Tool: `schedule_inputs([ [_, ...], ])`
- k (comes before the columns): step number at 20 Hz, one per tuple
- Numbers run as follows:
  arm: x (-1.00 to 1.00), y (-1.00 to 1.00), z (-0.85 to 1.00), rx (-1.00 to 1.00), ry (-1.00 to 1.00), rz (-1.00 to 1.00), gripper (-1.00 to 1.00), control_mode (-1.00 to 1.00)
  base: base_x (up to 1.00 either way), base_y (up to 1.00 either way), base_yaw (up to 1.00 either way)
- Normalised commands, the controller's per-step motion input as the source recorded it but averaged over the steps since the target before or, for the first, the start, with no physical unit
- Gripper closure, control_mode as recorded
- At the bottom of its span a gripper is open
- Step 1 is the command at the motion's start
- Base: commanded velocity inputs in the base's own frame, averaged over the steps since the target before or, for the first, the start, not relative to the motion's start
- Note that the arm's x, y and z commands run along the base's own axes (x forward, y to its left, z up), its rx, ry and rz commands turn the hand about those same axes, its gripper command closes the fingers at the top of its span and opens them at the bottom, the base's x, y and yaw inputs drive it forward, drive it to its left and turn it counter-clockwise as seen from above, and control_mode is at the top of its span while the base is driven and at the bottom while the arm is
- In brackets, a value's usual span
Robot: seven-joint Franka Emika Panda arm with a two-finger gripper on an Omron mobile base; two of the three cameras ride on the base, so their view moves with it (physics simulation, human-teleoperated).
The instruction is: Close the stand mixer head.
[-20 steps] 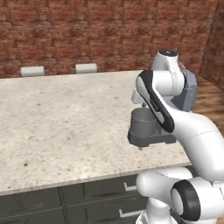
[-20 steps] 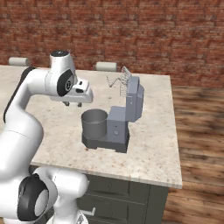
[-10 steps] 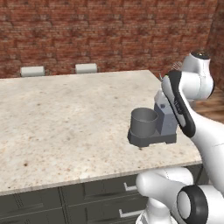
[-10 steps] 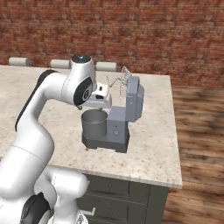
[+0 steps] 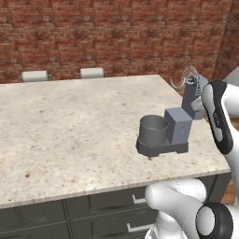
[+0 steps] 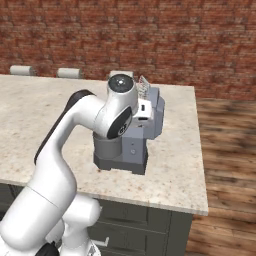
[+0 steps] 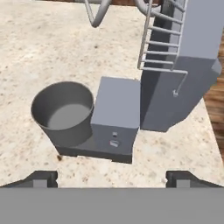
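The grey stand mixer stands near the right edge of the counter. Its stand mixer head (image 7: 183, 78) is tilted up and back, also seen as a blue-grey block (image 5: 193, 97) (image 6: 156, 114). The wire whisk (image 7: 161, 40) sticks out from the head, up in the air (image 5: 184, 77). Below are the grey bowl (image 7: 64, 110) (image 5: 153, 129) and the boxy column (image 7: 116, 111) on the flat base (image 5: 161, 148). My gripper (image 7: 113, 178) is open, its fingertips (image 7: 42, 178) wide apart, hovering close above the mixer with nothing between them. My arm (image 6: 117, 112) covers part of the bowl.
The speckled stone counter (image 5: 70, 130) stretches far to the left of the mixer. Its right edge (image 6: 200, 145) drops to a wood floor (image 6: 230, 150). Three pale chair backs (image 5: 35, 75) (image 5: 92, 72) stand behind the counter before a brick wall. Dark drawers (image 5: 93, 210) run below the front edge.
My arm has swung right and in toward the mixer, uncovering the bowl and column in the left base view. The head stays tilted up.
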Motion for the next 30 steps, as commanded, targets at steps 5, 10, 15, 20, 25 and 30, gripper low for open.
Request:
schedule_inputs([
  [5,0.0,-0.63,0.24,-0.04,-0.11,0.08,-1.0,-1.0,0.0,0.0,0.0],
  [10,0.0,-0.74,0.11,0.0,-0.07,0.12,-1.0,-1.0,0.0,0.0,0.0],
  [15,0.1,-0.54,0.02,0.0,-0.08,0.1,-1.0,-1.0,0.0,0.0,0.0],
  [20,0.38,-0.08,0.0,-0.01,-0.08,0.16,-1.0,-1.0,0.0,0.0,0.0],
  [25,0.61,0.0,0.0,-0.04,-0.13,0.25,-1.0,-1.0,0.0,0.0,0.0],
  [30,0.9,0.0,0.0,-0.01,-0.05,0.36,-1.0,-1.0,0.0,0.0,0.0],
])
